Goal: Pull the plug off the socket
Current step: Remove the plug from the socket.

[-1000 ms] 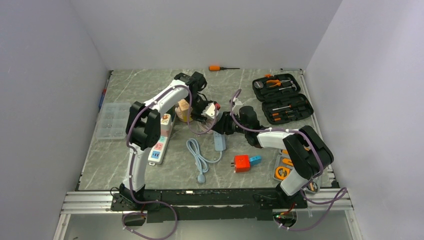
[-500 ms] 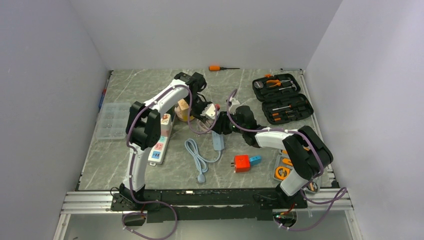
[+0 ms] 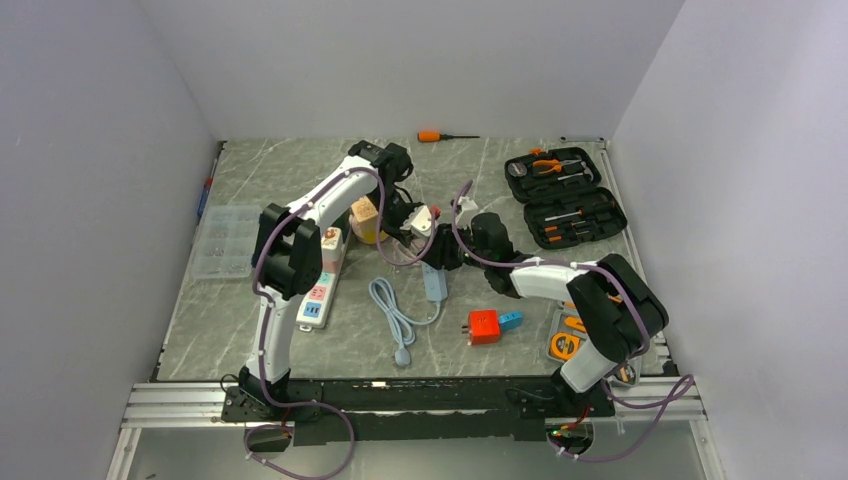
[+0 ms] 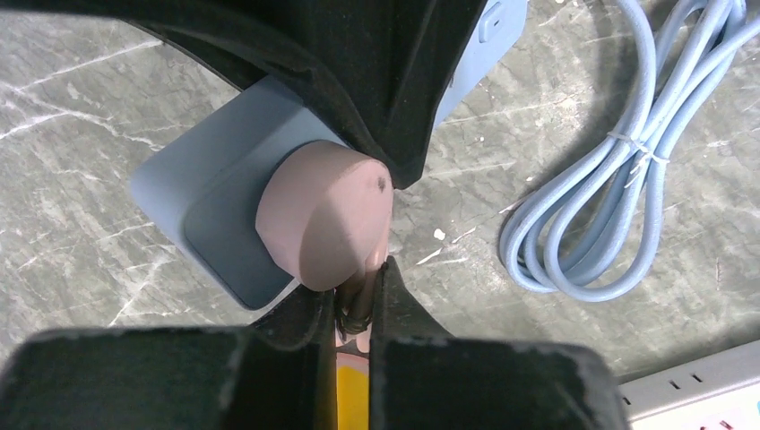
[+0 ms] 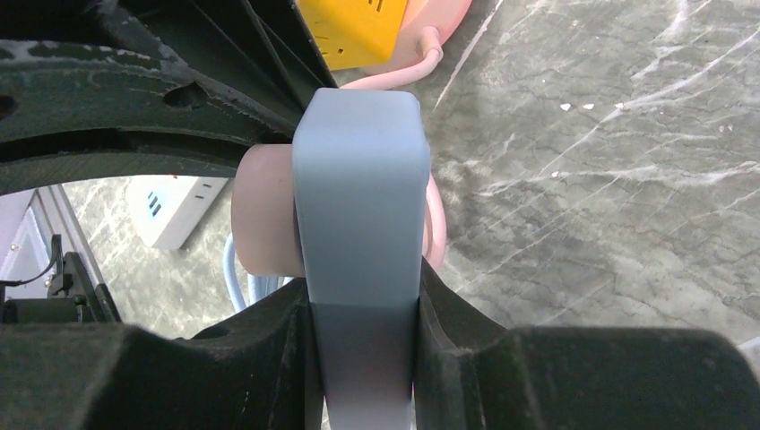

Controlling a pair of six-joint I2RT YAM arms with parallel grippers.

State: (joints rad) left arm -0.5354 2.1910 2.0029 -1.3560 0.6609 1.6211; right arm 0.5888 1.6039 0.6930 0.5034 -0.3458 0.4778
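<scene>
Left gripper [image 4: 354,309] — open a second ago — now clenched on the cord neck of the pink plug [image 4: 323,219], which sits in the light-blue power strip [image 5: 358,179]. Right gripper [image 5: 363,305] clamps that strip mid-way across the table [image 3: 250,320] — nudged slightly leftward.

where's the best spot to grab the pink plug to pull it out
Grip the pink plug across its rounded body, not the thin cord that the left gripper pinches. Come from the side facing away from the blue power strip, which the right gripper clamps by its broad faces. The plug stands proud of the flat face, so a straight pull likely works.
</scene>
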